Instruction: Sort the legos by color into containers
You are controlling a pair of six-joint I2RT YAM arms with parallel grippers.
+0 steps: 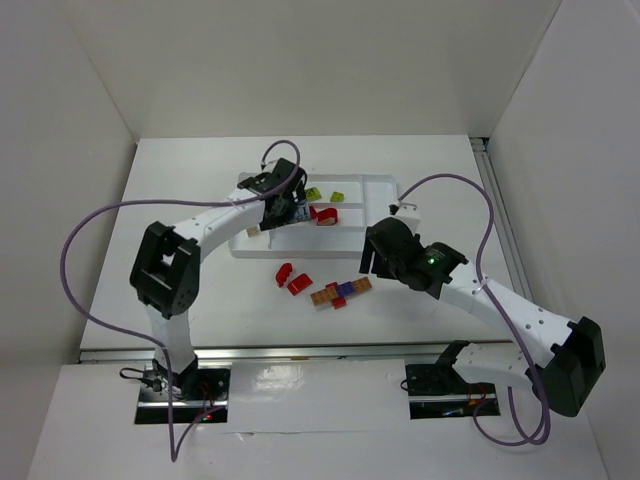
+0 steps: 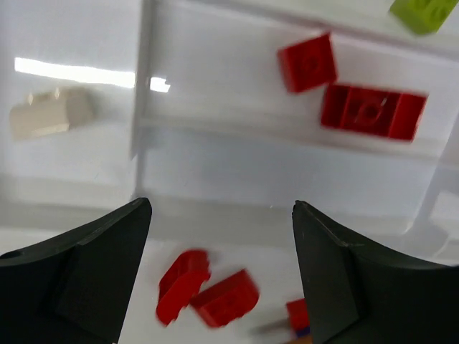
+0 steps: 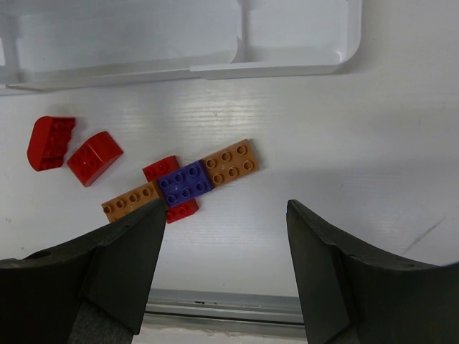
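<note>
Leftmost, a tan brick [image 2: 50, 113] lies in an end compartment of the white tray [image 1: 375, 195]. Beside it the left gripper [image 2: 221, 209] hovers above the tray's near wall, jaws spread and empty. Two red bricks [image 2: 369, 112] and lime bricks [image 1: 313, 194] lie in compartments beyond. On the table [image 1: 180, 180], two loose red bricks [image 3: 72, 147] and a joined orange-brown, purple and red cluster [image 3: 185, 183] lie left of the right gripper [image 3: 226, 208], likewise spread, holding nothing.

I see white table [image 1: 180, 185] w/ tray [image 1: 378, 196] on it; 2 red bricks [image 1: 299, 285] lie loose just in front of tray. Beside them, to the right: joined orange-brown/purple/red cluster [image 1: 343, 291].
</note>
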